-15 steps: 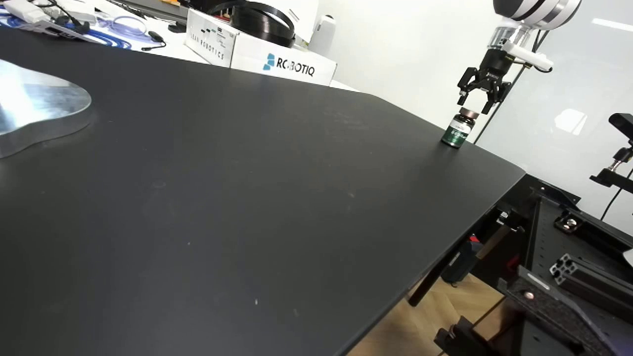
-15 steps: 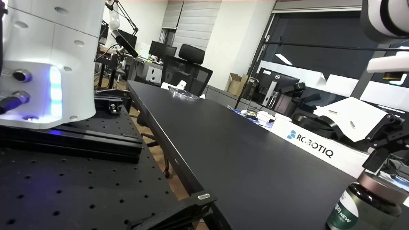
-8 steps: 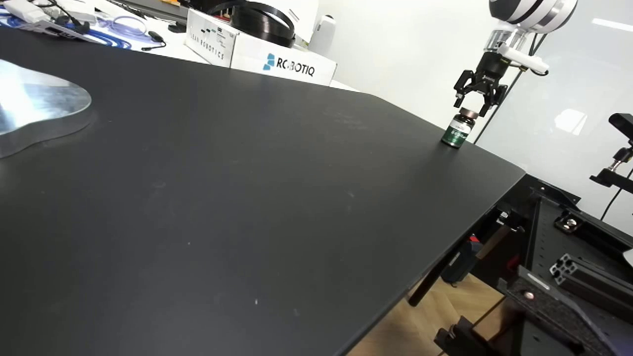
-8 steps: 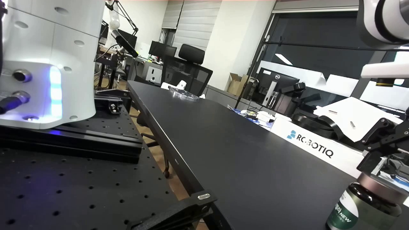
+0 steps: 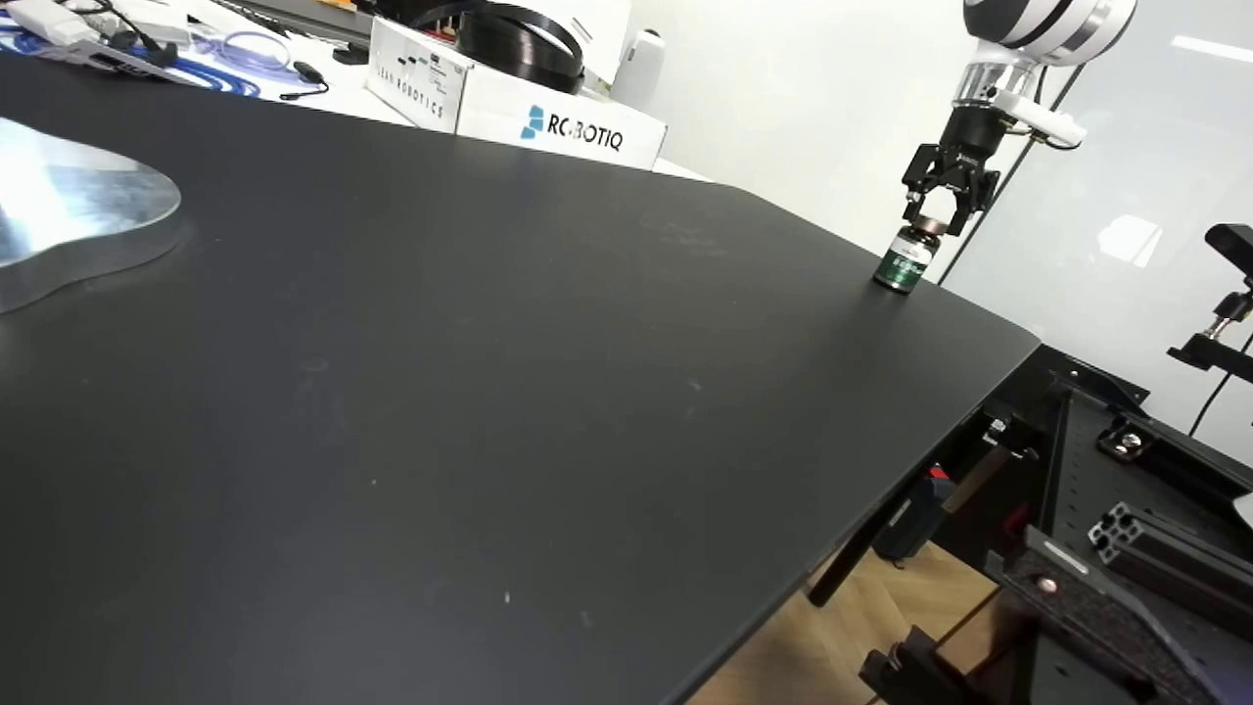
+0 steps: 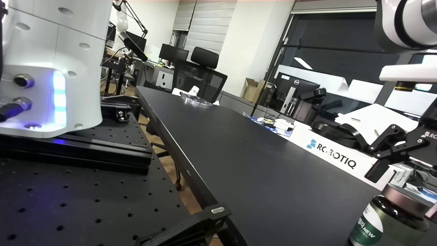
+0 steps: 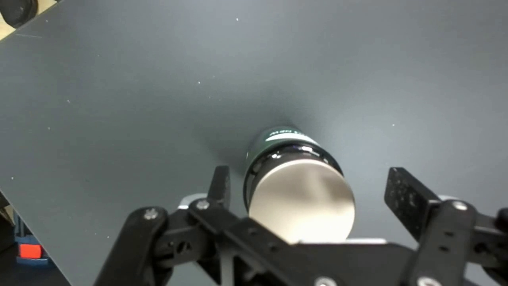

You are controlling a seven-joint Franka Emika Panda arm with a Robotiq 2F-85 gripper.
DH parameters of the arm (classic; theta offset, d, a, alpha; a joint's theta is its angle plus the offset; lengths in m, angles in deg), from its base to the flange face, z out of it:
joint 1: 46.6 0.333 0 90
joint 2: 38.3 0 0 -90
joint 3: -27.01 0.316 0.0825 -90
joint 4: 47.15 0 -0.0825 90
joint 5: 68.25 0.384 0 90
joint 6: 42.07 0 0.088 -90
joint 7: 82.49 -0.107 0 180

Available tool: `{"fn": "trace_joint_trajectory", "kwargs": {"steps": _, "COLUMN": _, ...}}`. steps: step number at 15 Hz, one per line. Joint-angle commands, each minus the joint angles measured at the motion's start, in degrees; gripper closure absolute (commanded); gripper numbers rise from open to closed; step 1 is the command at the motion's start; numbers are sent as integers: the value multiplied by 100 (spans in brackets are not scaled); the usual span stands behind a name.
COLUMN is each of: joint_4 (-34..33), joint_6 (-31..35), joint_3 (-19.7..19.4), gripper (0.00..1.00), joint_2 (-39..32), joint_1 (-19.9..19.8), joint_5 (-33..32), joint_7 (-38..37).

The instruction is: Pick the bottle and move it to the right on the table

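Observation:
The bottle (image 5: 905, 259) stands upright on the black table (image 5: 509, 392), near its far right edge in an exterior view. It has green glass, a white and green label and a brownish cap. It shows large at the lower right of an exterior view (image 6: 367, 225). My gripper (image 5: 933, 217) is open above it, fingertips at about cap height. In the wrist view, the bottle's cap (image 7: 303, 194) lies between the open fingers of the gripper (image 7: 307, 182), nearer the left finger, with a gap on both sides. The lower cap edge is hidden by the gripper body.
A white Robotiq box (image 5: 563, 127) stands beyond the table's back edge. A shiny clear plate (image 5: 88, 196) lies at the table's left end. A black perforated base (image 6: 85, 201) carries the white robot base (image 6: 61, 75) beside the table. A black clamp (image 6: 191, 227) grips the table edge.
My gripper has come down a little towards the bottle's cap and shifted to the left in one exterior view. It stays open. The bottle has not moved.

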Motion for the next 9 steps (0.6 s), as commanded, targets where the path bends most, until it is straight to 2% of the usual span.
{"fn": "trace_joint_trajectory", "kwargs": {"steps": 1, "joint_4": -53, "joint_6": -289, "joint_3": 63, "gripper": 0, "joint_2": 36, "joint_1": -37, "joint_5": -355, "joint_7": 562}}
{"fn": "trace_joint_trajectory", "kwargs": {"steps": 5, "joint_4": 5, "joint_6": -145, "joint_3": 9, "gripper": 0, "joint_2": 72, "joint_1": 51, "joint_5": -1082, "joint_7": 1013}}
{"fn": "trace_joint_trajectory", "kwargs": {"steps": 9, "joint_4": 54, "joint_6": 115, "joint_3": 102, "gripper": 0, "joint_2": 105, "joint_1": -12, "joint_5": -1334, "joint_7": 1437}}
